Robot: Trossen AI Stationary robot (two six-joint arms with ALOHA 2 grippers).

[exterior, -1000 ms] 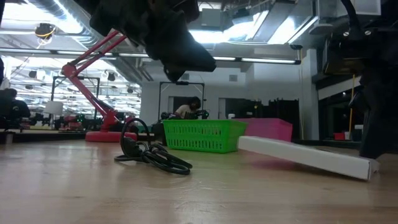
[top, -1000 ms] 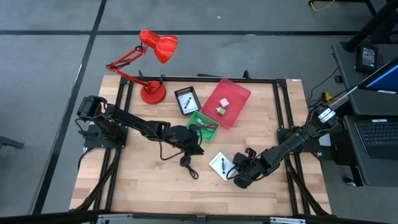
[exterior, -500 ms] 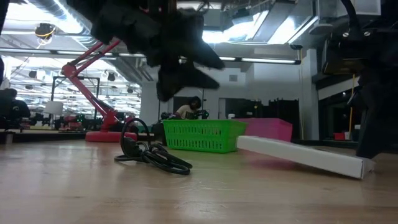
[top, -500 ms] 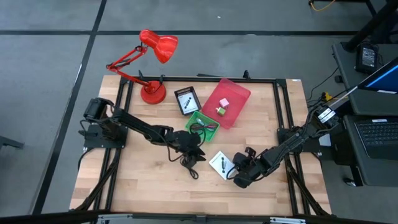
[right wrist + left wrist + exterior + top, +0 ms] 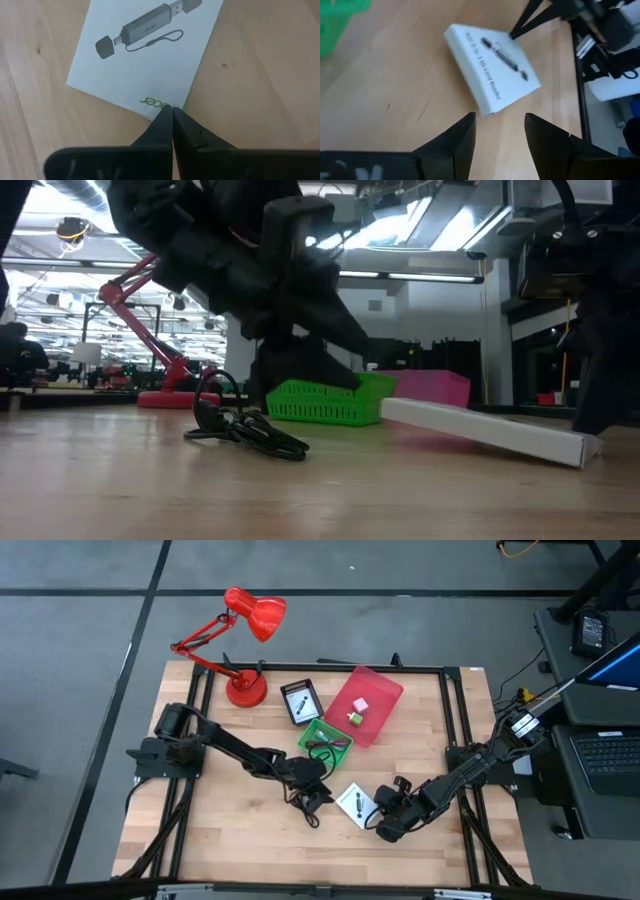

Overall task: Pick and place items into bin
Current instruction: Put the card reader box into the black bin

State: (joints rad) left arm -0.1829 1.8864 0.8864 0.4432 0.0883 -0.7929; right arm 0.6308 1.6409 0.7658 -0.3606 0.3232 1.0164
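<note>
I take the green basket [image 5: 326,741] near the middle of the table [image 5: 230,830] as my landmark. My left gripper [image 5: 316,796] hangs just in front of it, toward the table's near edge, right over the black cable [image 5: 303,808] that lies coiled on the wood. Its fingers [image 5: 451,145] stand apart with nothing between them. The white card box [image 5: 353,805] lies just beside that gripper, on the side away from the red lamp [image 5: 245,625], still near the basket's front corner. My right gripper [image 5: 381,830] sits at the box's far side from the basket, its fingers pressed together to a point touching the box's corner, holding nothing.

The pink bin [image 5: 364,703] lies directly behind the basket, touching it, with a pink cube [image 5: 360,704] inside. A second card box [image 5: 299,702] lies beside the basket's rear corner, toward the lamp.

The overhead view gives me the layout but not the jaws. The left wrist view shows the gap between my fingers and the box beyond them. The right wrist view shows the closed tips on the box's printed face [image 5: 145,52]. The low view shows the box [image 5: 490,433] tilted, one edge lifted off the wood, and the cable [image 5: 240,429] flat beneath the left arm.
</note>
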